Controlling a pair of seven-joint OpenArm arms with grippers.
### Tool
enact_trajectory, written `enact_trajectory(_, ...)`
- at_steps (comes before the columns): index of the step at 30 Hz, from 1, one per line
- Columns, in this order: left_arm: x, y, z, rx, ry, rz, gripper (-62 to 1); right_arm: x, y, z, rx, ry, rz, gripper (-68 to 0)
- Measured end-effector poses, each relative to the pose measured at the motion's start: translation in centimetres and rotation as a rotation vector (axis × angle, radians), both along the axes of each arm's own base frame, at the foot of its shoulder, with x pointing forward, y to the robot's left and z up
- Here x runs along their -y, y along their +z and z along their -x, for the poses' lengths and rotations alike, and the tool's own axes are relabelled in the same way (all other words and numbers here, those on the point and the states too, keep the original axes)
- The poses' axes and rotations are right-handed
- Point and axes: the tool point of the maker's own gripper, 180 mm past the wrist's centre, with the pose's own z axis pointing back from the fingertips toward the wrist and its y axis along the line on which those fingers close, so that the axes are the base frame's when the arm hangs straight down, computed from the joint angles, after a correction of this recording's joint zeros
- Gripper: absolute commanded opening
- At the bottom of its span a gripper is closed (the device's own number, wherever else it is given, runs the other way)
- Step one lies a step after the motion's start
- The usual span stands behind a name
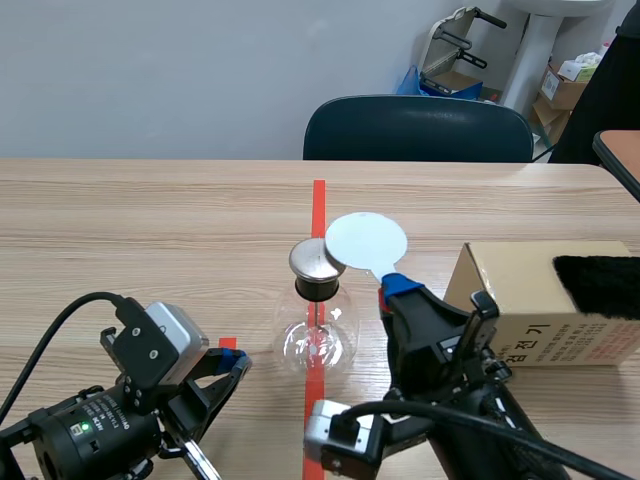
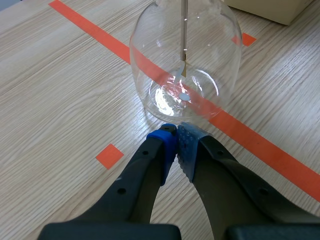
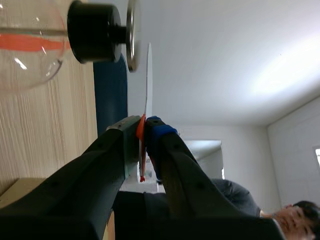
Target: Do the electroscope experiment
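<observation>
Electroscope point(image 1: 318, 338) could be tipped if its cap point(image 1: 308, 258) is shoved by the white disc point(image 1: 366, 241) clamped in right jaws; left jaws are pressed together, empty, beside its base.

Black print on the cardboard box point(image 1: 520, 290) (partly hidden) cannot be read in full.

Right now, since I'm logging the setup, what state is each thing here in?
Electroscope flask: upright, stopper in.
Foil leaves: hanging close together, it seems.
White disc: held level, just above the electroscope's metal plate.
Left gripper: shut, empty, at the flask's base.
Right gripper: shut on the white disc's handle.
Black fur: lying on the cardboard box.
</observation>
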Motion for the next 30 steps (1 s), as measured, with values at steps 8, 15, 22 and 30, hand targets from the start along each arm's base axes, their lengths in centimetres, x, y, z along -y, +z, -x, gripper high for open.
enact_trajectory(8,0.0,0.0,0.0,0.000,0.000,0.000,-56.7,3.5,0.1,-1.2,0.001,-0.206,-0.014,-66.5)
enact_trajectory(15,0.0,0.0,0.0,0.000,0.000,0.000,-56.7,6.2,0.1,-1.6,0.002,-0.358,-0.024,-66.5)
enact_trajectory(22,0.0,0.0,0.0,0.000,0.000,0.000,-56.7,7.6,0.1,-1.6,0.002,-0.436,-0.029,-66.5)
enact_trajectory(30,0.0,0.0,0.0,0.000,0.000,0.000,-56.7,7.9,0.2,-1.6,0.002,-0.449,-0.030,-66.5)
